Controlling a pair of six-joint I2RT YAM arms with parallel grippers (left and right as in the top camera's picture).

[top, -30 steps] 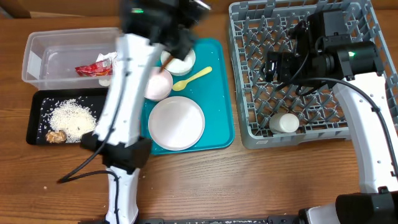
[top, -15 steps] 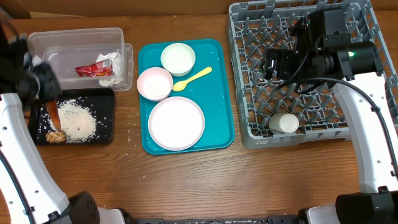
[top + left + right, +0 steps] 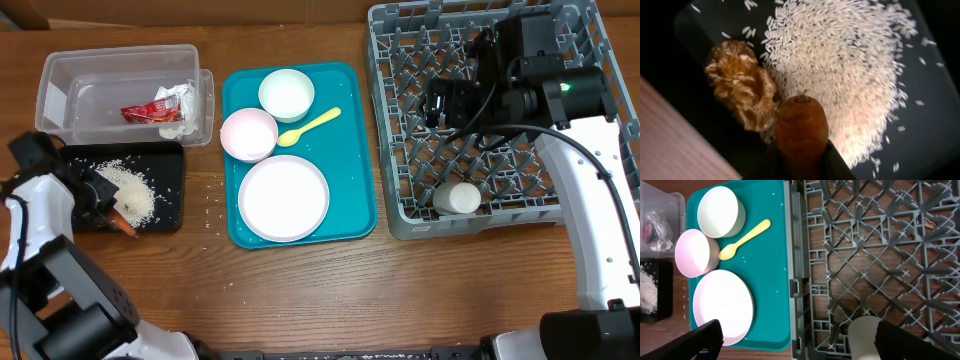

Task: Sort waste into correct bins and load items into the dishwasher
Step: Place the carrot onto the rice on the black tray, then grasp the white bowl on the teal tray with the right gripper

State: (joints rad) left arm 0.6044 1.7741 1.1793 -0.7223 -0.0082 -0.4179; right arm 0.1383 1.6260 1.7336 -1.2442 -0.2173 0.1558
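Left gripper [image 3: 801, 162] is closed tight on the carrot stick [image 3: 801, 125], whose tip pokes out past the jaws over the black tray [image 3: 172, 165]. Brown lump [image 3: 742, 85] sits just left of that tip, rice [image 3: 850, 70] just ahead. Right gripper [image 3: 797, 336] is spread wide and empty over the dish rack [image 3: 865, 245]. White cup [image 3: 869, 337] lies in the rack below the jaws, not gripped.

No legible txt; red wrapper [image 3: 143, 112] print maybe, too small.
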